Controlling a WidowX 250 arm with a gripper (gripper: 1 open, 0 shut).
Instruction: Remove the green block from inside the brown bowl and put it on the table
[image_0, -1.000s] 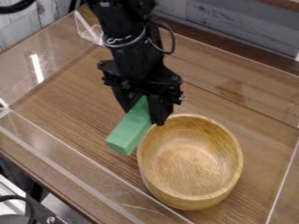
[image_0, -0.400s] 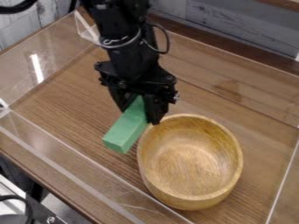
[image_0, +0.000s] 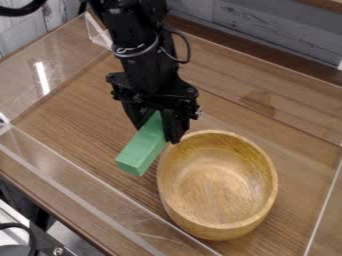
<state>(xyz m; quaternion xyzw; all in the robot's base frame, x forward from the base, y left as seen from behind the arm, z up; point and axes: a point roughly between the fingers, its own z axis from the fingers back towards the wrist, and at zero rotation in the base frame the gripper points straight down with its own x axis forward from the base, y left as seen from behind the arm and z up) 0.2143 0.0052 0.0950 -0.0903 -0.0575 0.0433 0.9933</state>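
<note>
Your pincer (image_0: 163, 116) is clamped on the green block (image_0: 142, 147), gripping its upper end so the rest slants free toward you, likely leaving room to lay it down. The block is outside the brown bowl (image_0: 218, 184), just beside its rim. Below spreads the wood-grain table (image_0: 70, 122), with a pale wall (image_0: 274, 38) behind.

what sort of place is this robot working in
Probably a robotics lab or test bench: a black robot arm is mounted over a wood-grain tabletop that holds just simple props, a wooden bowl and a green block.
</note>
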